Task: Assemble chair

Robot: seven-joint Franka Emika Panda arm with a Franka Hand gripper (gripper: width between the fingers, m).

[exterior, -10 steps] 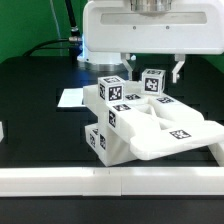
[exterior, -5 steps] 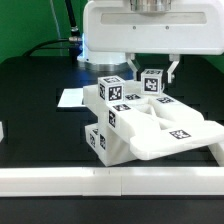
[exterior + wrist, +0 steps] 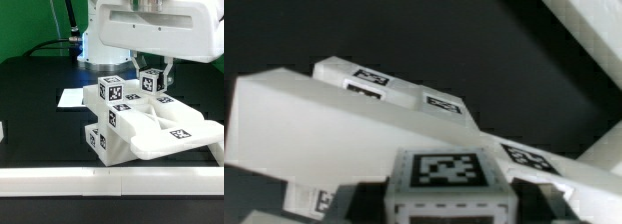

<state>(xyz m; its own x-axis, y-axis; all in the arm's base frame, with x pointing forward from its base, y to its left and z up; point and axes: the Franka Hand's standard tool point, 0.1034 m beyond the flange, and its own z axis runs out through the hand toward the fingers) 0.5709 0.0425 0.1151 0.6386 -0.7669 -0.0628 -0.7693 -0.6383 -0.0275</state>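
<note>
Right of centre, in the upper part of the frame, the gripper (image 3: 150, 68) has its jaws pinching 1 small tagged cube on the half-built chair (image 3: 140, 125) on the black tabletop (image 3: 40, 80); you likely keep turning it in place next, to screw it on.

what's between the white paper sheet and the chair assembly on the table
Nothing: in the exterior view the paper sheet runs right up to the chair assembly's left edge; the wrist view doesn't show the sheet.
</note>
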